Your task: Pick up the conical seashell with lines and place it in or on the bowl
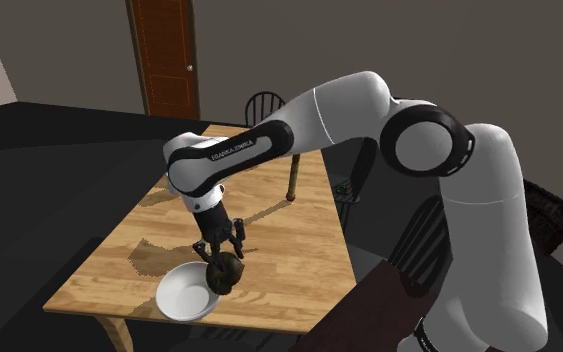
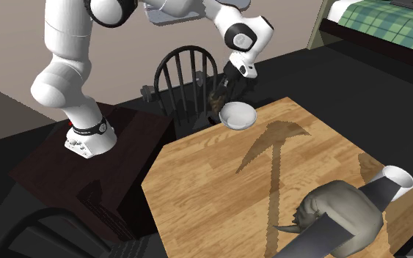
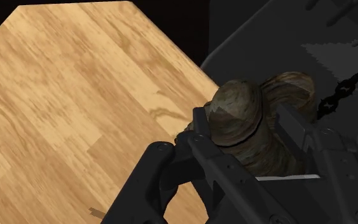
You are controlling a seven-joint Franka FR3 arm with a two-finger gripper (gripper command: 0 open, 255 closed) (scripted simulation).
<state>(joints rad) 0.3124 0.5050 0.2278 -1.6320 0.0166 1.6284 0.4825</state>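
A brown, ridged conical seashell (image 3: 238,114) is clasped between my black fingers (image 3: 199,127), so the gripper (image 3: 242,121) is shut on it. In the shoulder view the gripper (image 1: 219,248) points down with the seashell (image 1: 225,272) hanging just over the right rim of the white bowl (image 1: 181,296), near the wooden table's front edge. The second exterior view has the gripper (image 2: 223,89) and seashell (image 2: 216,100) beside the bowl (image 2: 238,116) at the table's far corner. I cannot tell whether the shell touches the bowl.
The wooden table (image 1: 269,230) stretches away from the bowl. A dark spindle chair (image 2: 186,77) stands by the table's edge near the arm. On the opposite end lie a large grey spiked shell (image 2: 340,212) and a white cup (image 2: 397,177). A brown door (image 1: 162,55) is behind.
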